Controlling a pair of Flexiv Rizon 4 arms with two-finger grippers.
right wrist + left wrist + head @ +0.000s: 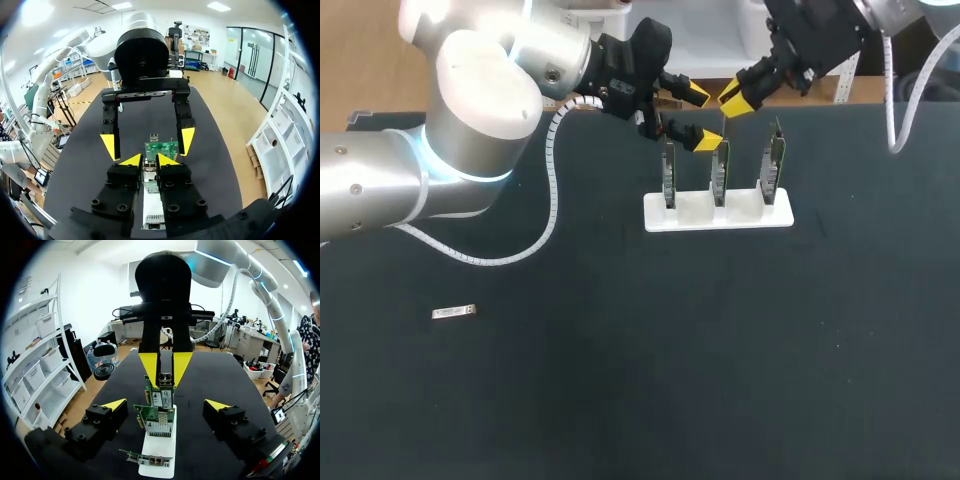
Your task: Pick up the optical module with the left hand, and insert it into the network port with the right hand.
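We've got a white holder [685,215] with three boards [719,170] upright in its slots, right fingers [167,160] clamped on a module [165,379] above them, left fingers [115,404] released alongside, spare module [453,313] flat on tabletop [620,380], well apart.

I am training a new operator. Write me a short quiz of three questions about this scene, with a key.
1. True or false: the right gripper is open.
2. How many boards stand upright in the white stand? A two; B three; C four.
3. Fill in: a spare module lies on the table, on the ____ arm's side.
Key: 1 false, it is shut on a module; 2 B; 3 left.
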